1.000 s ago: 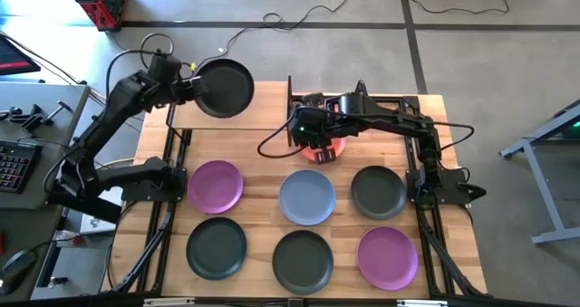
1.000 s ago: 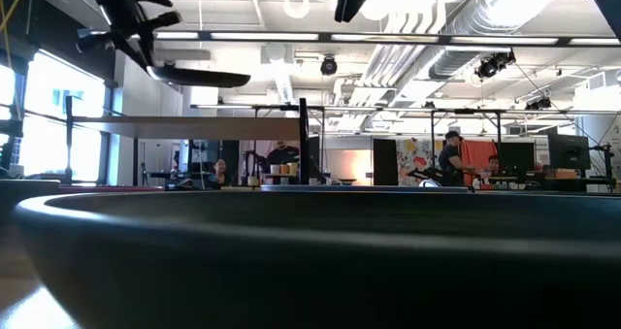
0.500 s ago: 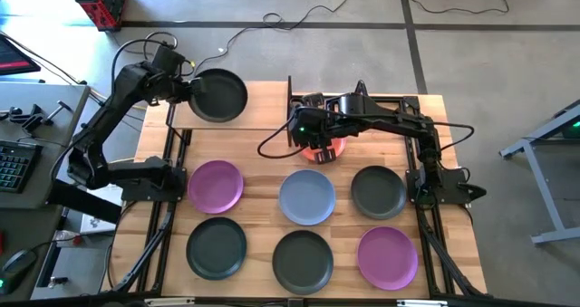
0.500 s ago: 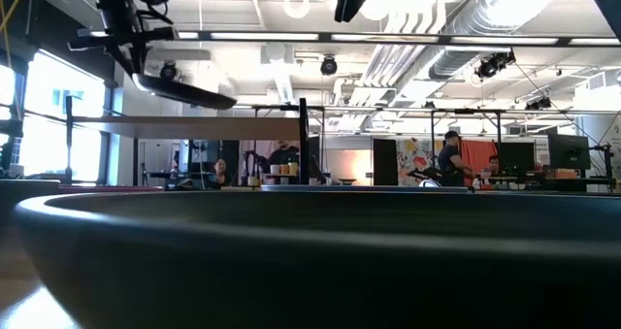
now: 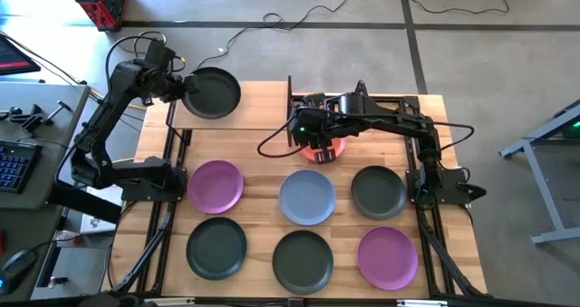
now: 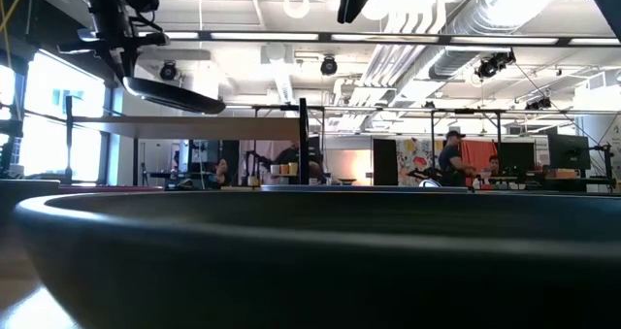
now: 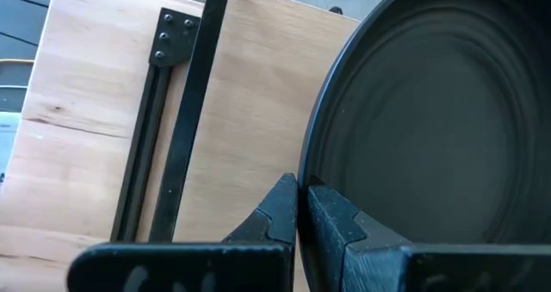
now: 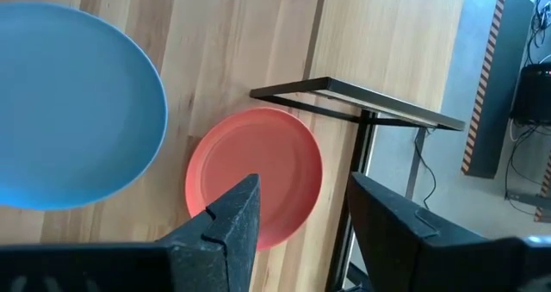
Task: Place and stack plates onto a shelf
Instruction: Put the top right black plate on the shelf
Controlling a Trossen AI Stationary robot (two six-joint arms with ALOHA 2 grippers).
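On the plank tabletop (image 5: 263,253) we see seven plates lying loose. Left gripper (image 7: 301,210) pinches a dark grey plate's (image 5: 212,93) rim, over the shelf (image 5: 263,108). Right gripper (image 8: 301,206), fingers spread, hangs above the orange plate (image 8: 258,184) beside the shelf.

I find no readable text, label, brand, number or sign in any view; nothing legible on table, arms or in room behind.
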